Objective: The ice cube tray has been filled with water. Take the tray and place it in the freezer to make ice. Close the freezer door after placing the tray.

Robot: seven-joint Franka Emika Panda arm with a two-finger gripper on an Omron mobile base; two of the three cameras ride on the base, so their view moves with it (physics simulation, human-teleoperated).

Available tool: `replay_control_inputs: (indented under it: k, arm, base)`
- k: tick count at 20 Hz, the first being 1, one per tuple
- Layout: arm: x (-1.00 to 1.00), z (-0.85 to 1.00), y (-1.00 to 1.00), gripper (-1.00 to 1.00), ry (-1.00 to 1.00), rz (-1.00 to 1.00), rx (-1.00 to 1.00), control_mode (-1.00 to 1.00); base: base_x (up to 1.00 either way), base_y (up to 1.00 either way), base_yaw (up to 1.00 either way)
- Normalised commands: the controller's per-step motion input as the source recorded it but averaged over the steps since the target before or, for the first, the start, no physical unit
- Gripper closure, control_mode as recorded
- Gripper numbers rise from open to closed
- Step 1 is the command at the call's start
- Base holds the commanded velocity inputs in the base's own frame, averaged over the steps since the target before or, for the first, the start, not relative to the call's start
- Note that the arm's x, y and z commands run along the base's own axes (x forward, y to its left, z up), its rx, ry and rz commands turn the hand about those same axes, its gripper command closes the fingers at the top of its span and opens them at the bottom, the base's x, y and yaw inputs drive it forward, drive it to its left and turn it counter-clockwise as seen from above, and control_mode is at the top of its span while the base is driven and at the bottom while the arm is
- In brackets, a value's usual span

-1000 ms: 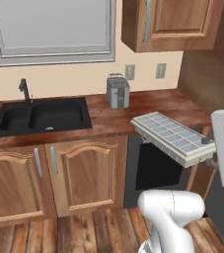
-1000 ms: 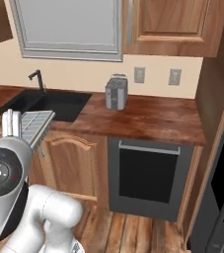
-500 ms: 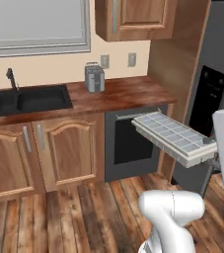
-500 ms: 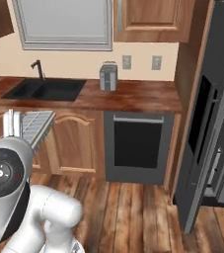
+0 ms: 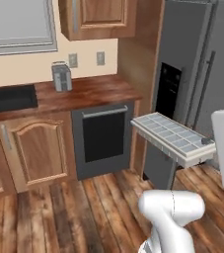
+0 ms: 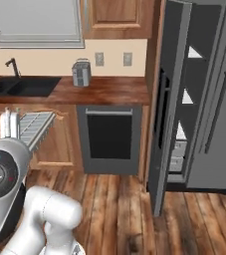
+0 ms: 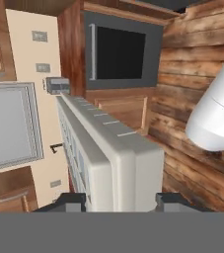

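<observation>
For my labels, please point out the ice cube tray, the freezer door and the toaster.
ice cube tray (image 5: pixel 168 134): left base view, top grid.
freezer door (image 6: pixel 168 99): right base view, open door's inner face.
toaster (image 6: pixel 81 73): right base view, front side.

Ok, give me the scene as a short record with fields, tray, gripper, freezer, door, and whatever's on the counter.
tray: ice cube tray held level in the air, above the wood floor, in front of the fridge
gripper: gripper shut on one end of the tray
freezer: freezer open, white shelves and drawers visible inside
door: freezer door swung open, dispenser panel on its front
counter: toaster by the wall, sink to its left
below counter: oven, closed
</observation>
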Motion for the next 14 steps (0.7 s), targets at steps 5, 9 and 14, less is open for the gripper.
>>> replay_control_inputs:
  k: [5,9,14]
  arm:
    - [0.00,0.00,0.00,1.00,0.00,0.00,0.00,1.00]
    - [0.00,0.00,0.00,1.00,0.00,0.00,0.00,1.00]
    - [0.00,0.00,0.00,1.00,0.00,0.00,0.00,1.00]
  base:
    - [0.00,-1.00,-0.07]
    - [0.00,-1.00,-0.01]
    - [0.00,-1.00,0.00]
